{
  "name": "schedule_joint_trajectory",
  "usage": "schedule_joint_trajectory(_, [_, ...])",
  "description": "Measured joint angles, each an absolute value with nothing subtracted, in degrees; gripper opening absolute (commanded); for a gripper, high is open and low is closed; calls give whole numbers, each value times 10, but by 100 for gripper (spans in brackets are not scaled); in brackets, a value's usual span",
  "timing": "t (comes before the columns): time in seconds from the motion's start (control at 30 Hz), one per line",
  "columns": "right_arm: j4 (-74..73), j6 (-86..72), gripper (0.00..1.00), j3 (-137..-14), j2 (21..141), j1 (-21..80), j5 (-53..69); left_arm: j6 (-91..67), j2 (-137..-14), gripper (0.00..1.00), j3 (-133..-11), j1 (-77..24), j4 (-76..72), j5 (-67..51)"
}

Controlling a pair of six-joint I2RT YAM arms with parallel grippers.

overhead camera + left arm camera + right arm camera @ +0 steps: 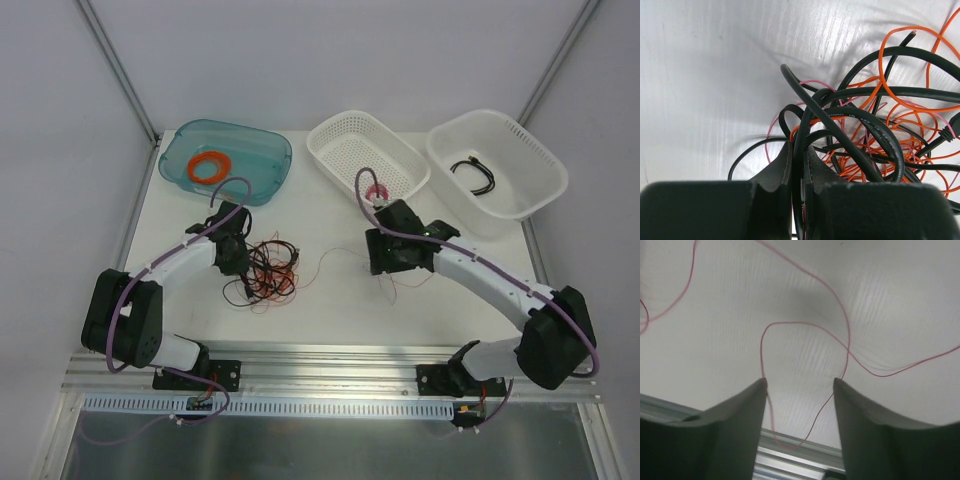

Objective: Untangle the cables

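Observation:
A tangle of thin black, red and orange cables (268, 273) lies on the white table left of centre. My left gripper (233, 262) is at the tangle's left edge. In the left wrist view its fingers (775, 170) are shut on a black cable (801, 150) that runs up into the orange and black loops (880, 140). A loose thin red wire (335, 258) trails right from the tangle toward my right gripper (384, 268). In the right wrist view that gripper (800, 385) is open, and a loop of the red wire (805, 325) hangs between its fingers, ungripped.
A teal tray (270, 160) holding a thick orange ring (210, 167) stands at the back left. A white basket (340, 140) with a small pink spool (376, 194) at its near rim stands at back centre. Another white basket (530, 150) holds a black cable (475, 172).

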State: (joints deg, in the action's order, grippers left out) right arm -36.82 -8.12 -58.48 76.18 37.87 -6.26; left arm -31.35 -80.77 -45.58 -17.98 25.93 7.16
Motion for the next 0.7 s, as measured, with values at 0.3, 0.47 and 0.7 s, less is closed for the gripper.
schedule_joint_trajectory(0.3, [-311, -113, 71, -629, 868, 481, -78, -311, -808, 0, -450, -191, 259, 63])
schedule_joint_trajectory(0.47, [-262, -204, 66, -651, 905, 523, -108, -315, -808, 0, -442, -199, 258, 64])
schedule_joint_trajectory(0.7, [-236, -353, 62, -676, 992, 574, -129, -334, -809, 0, -434, -199, 252, 64])
